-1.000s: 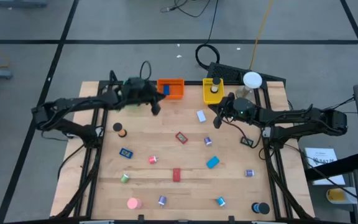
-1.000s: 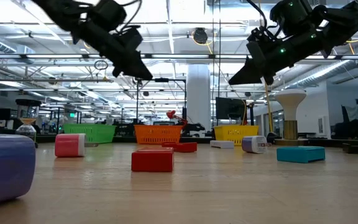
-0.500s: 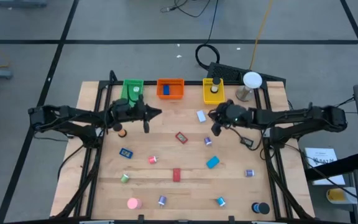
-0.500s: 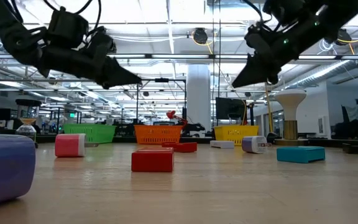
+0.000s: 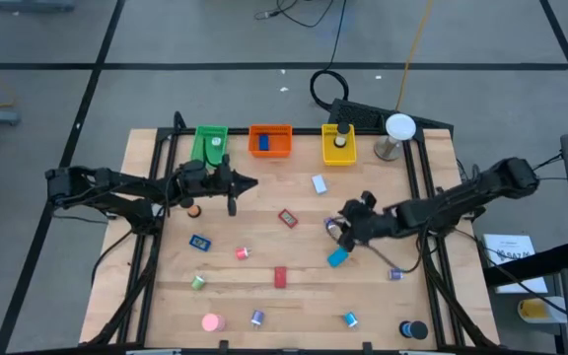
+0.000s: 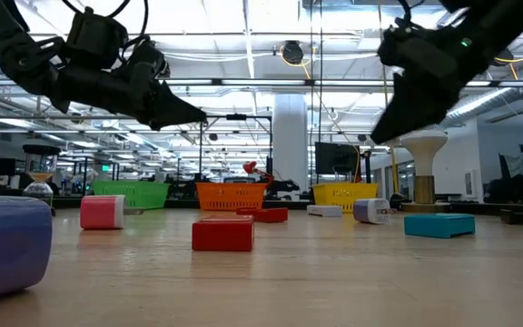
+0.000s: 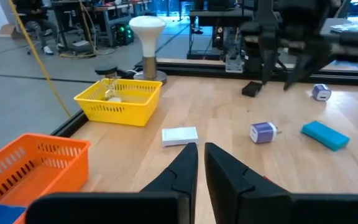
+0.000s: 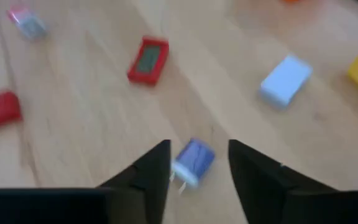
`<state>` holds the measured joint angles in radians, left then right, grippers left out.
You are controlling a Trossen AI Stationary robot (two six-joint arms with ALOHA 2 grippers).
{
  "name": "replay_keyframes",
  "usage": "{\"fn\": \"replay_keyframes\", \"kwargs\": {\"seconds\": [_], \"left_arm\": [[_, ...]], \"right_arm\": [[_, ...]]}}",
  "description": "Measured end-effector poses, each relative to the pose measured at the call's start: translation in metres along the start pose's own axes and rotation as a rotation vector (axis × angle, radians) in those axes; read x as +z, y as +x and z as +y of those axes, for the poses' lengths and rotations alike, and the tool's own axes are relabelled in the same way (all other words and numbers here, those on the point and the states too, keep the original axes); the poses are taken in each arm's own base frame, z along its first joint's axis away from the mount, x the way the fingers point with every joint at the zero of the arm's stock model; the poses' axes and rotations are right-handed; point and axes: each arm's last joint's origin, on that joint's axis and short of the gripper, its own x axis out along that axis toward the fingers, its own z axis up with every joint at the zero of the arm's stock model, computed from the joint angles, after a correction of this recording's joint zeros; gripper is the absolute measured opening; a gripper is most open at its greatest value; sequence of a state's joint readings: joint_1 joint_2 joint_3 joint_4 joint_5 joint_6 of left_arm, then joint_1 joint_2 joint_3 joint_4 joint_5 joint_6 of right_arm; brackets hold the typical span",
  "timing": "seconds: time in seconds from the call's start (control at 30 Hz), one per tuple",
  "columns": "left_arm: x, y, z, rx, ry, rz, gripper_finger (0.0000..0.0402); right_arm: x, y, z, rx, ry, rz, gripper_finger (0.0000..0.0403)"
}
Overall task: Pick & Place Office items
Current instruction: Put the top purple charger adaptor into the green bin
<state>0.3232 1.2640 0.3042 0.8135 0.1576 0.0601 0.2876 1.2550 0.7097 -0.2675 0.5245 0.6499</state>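
1. The wooden table [image 5: 264, 251] carries three small plastic trays in a row along its far edge: a green tray [image 5: 210, 141], an orange tray [image 5: 270, 140] and a yellow tray [image 5: 338, 144]. The orange tray serves as the landmark below.
2. The left gripper [image 5: 233, 187] hangs above the table on the near side of the green tray, to the left of the orange tray. Its fingers [image 7: 185, 167] are drawn narrow, almost touching, with nothing between them.
3. The right gripper [image 5: 341, 229] sits well toward the near right from the orange tray, over the middle right of the table. Its fingers [image 8: 253, 163] stand apart with a clear gap and hold nothing.
4. A small purple-and-white block [image 8: 193, 159] lies on the wood, seen in the gap between the right gripper's fingers in the wrist view; whether they touch it cannot be told.
5. A teal flat block [image 5: 337, 257] lies just beside the right gripper, on its near side.
6. A white flat block [image 5: 319, 183] lies to the near right of the orange tray, and a red flat rectangular piece with a dark face [image 5: 288, 217] lies farther toward the near side.
7. A blue block [image 5: 262, 143] rests inside the orange tray.
8. A red block [image 5: 280, 277], a pink cylinder [image 5: 211, 321] and a green roll [image 5: 197, 282] lie well toward the near edge, far from the orange tray.
9. A white ball on a stand [image 5: 398, 128] stands to the right of the yellow tray.
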Motion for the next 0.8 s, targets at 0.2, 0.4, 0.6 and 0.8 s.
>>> {"fn": "replay_keyframes", "kwargs": {"seconds": [0.2, 0.4, 0.6, 0.8], "left_arm": [[0.000, 0.000, -0.003, -0.013, 0.002, 0.000, 0.0035], [0.000, 0.001, -0.008, -0.033, 0.005, -0.001, 0.0035], [0.001, 0.002, -0.013, -0.025, 0.007, 0.000, 0.0035], [0.001, 0.002, -0.019, -0.014, 0.011, 0.001, 0.0035]], "right_arm": [[-0.029, 0.019, 0.018, -0.084, 0.020, 0.048, 0.0241], [-0.041, 0.037, 0.021, -0.156, 0.103, 0.064, 0.0301], [-0.040, 0.053, 0.020, -0.165, 0.136, 0.044, 0.0305], [-0.045, 0.067, 0.015, -0.208, 0.132, 0.073, 0.0265]]}}
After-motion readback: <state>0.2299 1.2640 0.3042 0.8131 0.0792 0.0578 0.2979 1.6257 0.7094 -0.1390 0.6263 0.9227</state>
